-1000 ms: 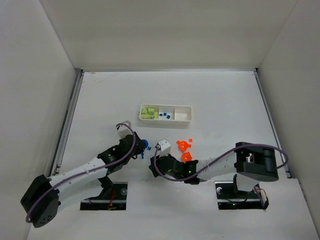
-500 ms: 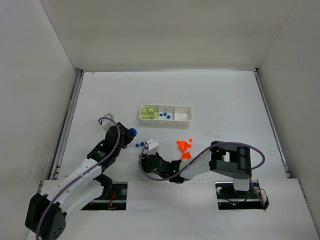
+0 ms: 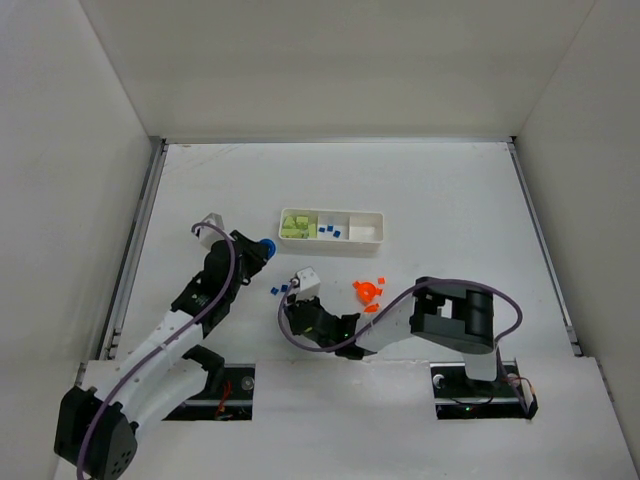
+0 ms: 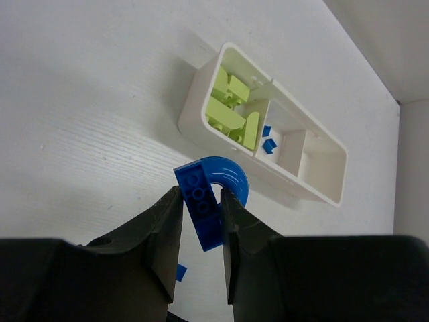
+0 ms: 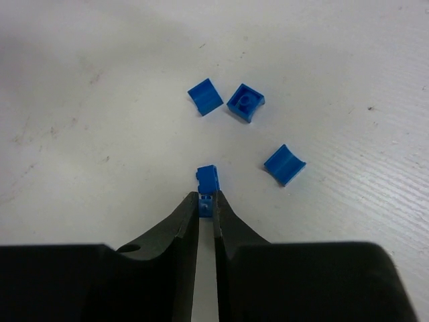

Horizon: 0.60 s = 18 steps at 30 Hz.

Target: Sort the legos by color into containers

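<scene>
The white table (image 3: 450, 190) carries a white tray (image 3: 331, 240) at mid-bench; 3 loose blue bricks (image 5: 246, 102) and orange pieces (image 3: 368, 291) lie toward the near edge.

Curved blue lego (image 4: 203, 205) near white tray (image 4: 196, 102) with green bits (image 4: 228, 111), blue bits (image 4: 269, 144)

legos (image 5: 247, 102): glossy plastic | tray (image 4: 199, 107): smooth white plastic | table (image 5: 100, 87): matt
</scene>
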Tool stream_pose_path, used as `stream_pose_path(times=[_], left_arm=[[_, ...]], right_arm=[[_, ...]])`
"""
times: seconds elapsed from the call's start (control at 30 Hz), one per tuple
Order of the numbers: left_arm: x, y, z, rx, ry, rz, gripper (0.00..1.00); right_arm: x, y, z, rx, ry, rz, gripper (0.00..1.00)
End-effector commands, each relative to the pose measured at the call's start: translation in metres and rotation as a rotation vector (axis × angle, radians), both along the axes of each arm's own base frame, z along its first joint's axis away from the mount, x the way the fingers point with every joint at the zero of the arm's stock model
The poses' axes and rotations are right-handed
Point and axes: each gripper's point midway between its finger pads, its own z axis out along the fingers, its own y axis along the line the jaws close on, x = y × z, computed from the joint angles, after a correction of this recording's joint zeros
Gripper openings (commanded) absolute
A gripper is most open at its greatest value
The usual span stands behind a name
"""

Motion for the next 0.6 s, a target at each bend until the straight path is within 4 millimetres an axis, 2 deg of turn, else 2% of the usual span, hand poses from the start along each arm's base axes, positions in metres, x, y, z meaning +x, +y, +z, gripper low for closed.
stream_pose_path(times=[0.0,0.13,0.27,0.43,0.57], left_arm=[[0.017,-0.012,0.038,-0.035,-0.096,-0.021,0.13],[0.03,-0.033,0.047,-0.052,-0.122,-0.059,0.13],[0.046,-0.071,0.053,-0.034,-0.124,-0.14,0.13],[0.068,-0.117,0.049,0.043,-0.112,-0.228,0.13],[0.09,-0.142,0.032,0.083,-0.081,-0.257,0.13]], right_arm=[[0.007,-0.002,0.02,0.062,-0.014,-0.035,0.17],[0.005,-0.019,0.058,0.174,-0.031,-0.041,0.16],[0.006,-0.047,0.089,0.245,-0.046,-0.058,0.16],[0.012,-0.091,0.108,0.302,-0.053,-0.111,0.16],[0.026,-0.133,0.116,0.331,-0.059,-0.185,0.16]])
